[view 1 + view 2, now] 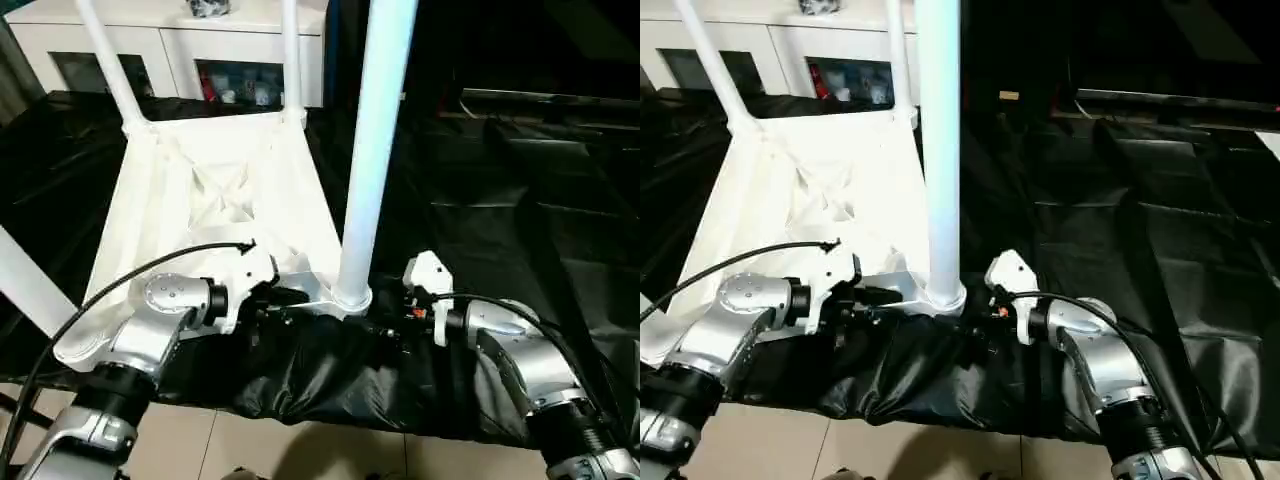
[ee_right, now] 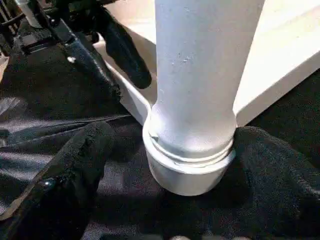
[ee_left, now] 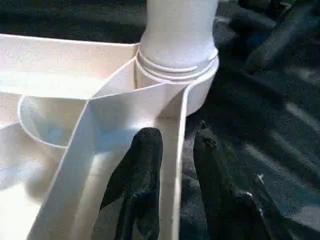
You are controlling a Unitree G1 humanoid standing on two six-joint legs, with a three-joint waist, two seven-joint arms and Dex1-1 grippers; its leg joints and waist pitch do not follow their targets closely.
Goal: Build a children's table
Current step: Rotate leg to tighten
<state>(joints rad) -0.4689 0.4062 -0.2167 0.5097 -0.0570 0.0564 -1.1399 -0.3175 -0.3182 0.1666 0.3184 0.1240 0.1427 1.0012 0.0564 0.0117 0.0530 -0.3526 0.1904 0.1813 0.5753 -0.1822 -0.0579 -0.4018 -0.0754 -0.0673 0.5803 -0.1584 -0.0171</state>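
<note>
Three legs are seen standing upright in the corner sockets of the inverted tabletop [image 1: 215,190], which lies ribbed side up on a black sheet [image 1: 520,230]; a fourth white tube [image 1: 30,285] crosses the near left edge of the head views, its seating hidden. The nearest leg [image 1: 372,150] is set in the tabletop's near right corner socket [image 2: 192,172], a threaded collar showing at the joint. The left gripper [image 3: 172,150] is placed at the tabletop's near edge beside that socket, its fingers [image 3: 142,170] narrowly parted astride the thin rim wall, one inside and one outside; whether the wall is pinched cannot be told. The right gripper [image 2: 172,145] is held wide, one finger on either side of the leg's base without evident contact. The parts are of smooth white moulded plastic, judged light, hollow and stiff, but slippery to rubber pads. The leg is best taken low, just above the collar, where turning force is least likely to tilt it; the tabletop is best steadied by its rim wall or ribs. A white glass-door cabinet [image 1: 170,50] stands beyond the far edge.
</note>
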